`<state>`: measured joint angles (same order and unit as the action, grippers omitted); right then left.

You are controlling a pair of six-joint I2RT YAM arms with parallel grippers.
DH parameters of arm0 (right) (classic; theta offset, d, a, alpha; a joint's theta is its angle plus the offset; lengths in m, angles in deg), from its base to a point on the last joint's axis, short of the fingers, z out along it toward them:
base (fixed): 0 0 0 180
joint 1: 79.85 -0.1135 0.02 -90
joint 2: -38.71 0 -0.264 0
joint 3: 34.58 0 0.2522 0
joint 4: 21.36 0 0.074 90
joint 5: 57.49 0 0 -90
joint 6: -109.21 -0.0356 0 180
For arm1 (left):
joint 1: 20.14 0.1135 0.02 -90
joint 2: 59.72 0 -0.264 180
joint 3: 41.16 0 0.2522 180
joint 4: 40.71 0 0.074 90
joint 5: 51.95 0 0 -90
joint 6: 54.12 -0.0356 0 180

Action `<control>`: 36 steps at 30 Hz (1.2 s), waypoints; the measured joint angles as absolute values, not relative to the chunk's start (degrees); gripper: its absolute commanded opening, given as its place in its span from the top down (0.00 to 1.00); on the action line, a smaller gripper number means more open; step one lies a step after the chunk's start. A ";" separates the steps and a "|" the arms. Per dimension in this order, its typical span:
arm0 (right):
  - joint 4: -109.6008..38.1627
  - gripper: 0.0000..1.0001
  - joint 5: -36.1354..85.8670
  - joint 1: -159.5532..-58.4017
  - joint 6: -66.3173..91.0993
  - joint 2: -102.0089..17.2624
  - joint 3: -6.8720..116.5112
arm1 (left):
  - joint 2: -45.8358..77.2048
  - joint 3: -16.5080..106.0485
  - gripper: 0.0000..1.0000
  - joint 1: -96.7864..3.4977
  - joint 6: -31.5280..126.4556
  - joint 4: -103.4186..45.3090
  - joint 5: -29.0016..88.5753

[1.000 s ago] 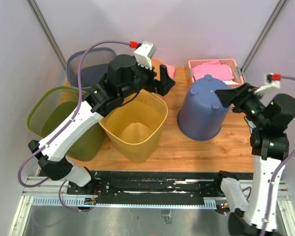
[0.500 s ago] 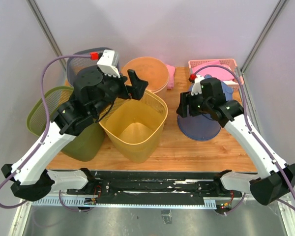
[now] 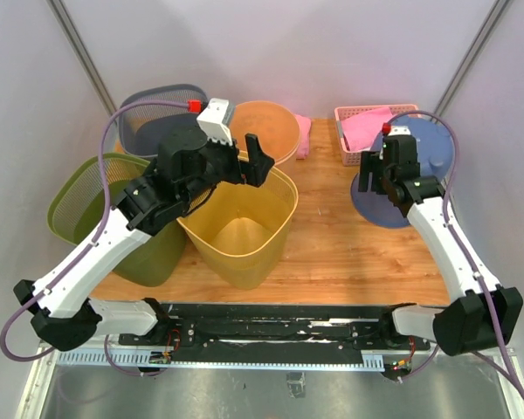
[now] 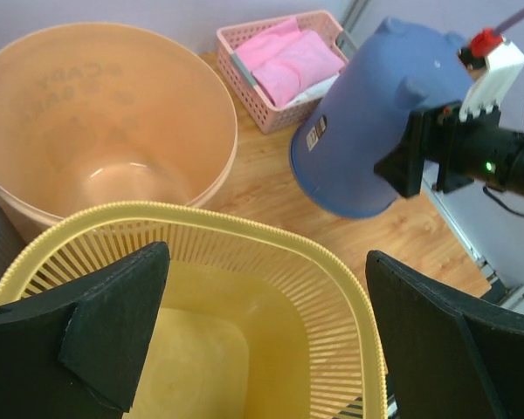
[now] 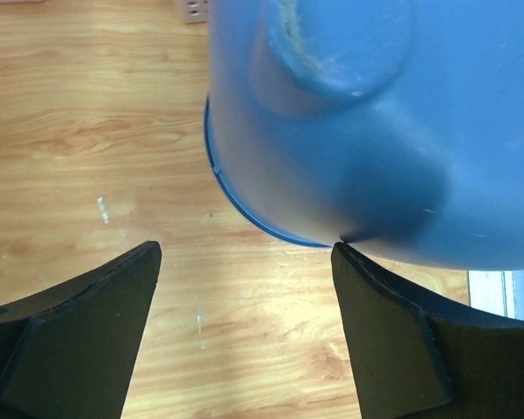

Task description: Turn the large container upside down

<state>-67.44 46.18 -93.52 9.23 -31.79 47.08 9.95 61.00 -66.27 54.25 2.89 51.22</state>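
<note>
Two spread grippers: my right gripper [image 5: 244,262] just beside the blue container [image 5: 349,131], my left gripper [image 4: 266,262] well apart. Likely light, stiff, slick plastic; grip its rim.

The light is bright and even, and it seems to come from above the blue container [image 3: 428,153]. Shadows on the table [image 3: 332,253] are soft and faint, with no hard edges. In the right wrist view, a dark patch shades the lower side of the container, and the wood just below it looks pale and a bit washed out. The yellow basket [image 3: 240,231], well to the left of the container, glows a little inside. The top view is sharp. The wrist views bend slightly at the edges.
</note>
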 measured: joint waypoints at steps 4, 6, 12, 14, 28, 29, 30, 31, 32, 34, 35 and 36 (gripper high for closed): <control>-66.85 0.17 45.37 -89.22 9.21 -36.38 49.01 | 10.30 61.05 0.01 -66.27 53.47 4.51 48.94; -67.29 0.16 43.05 -88.82 9.07 -39.18 51.96 | 10.30 61.35 0.01 -66.27 52.48 6.06 47.94; -67.40 0.15 32.65 -89.54 7.65 -37.41 55.35 | 11.02 63.19 0.01 -71.96 49.69 13.15 48.70; -67.26 0.15 30.00 -90.11 6.98 -34.17 54.56 | 12.18 64.11 0.01 -77.07 49.36 15.51 50.80; -71.96 0.15 27.80 -90.59 4.18 -16.80 44.33 | 19.04 62.20 0.13 -80.72 51.98 19.31 53.93; -72.64 0.15 28.47 -90.59 4.03 -16.03 44.24 | 20.09 62.18 0.15 -80.72 51.96 19.55 53.60; -73.12 0.15 29.13 -90.59 3.96 -15.25 44.24 | 21.29 62.07 0.15 -80.72 52.07 19.55 53.16; -73.38 0.15 29.68 -90.59 3.94 -14.33 44.24 | 22.21 61.90 0.15 -80.66 52.09 19.48 52.86; -73.54 0.15 30.22 -90.59 3.94 -13.63 44.24 | 23.37 61.66 0.16 -80.63 52.24 19.62 52.16; -73.97 0.15 31.23 -90.59 3.94 -12.19 44.24 | 24.29 61.59 0.21 -80.66 52.86 18.43 50.95; -74.13 0.16 31.51 -90.59 3.94 -11.81 44.24 | 24.33 61.57 0.25 -80.68 52.90 18.59 50.87; -74.39 0.16 31.73 -90.59 3.94 -11.47 44.24 | 24.26 61.57 0.28 -80.70 52.88 18.57 50.78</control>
<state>-74.39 31.73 -90.59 3.94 -11.47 44.24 24.26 61.57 -80.70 52.88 18.57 50.78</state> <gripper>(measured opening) 0.847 0.804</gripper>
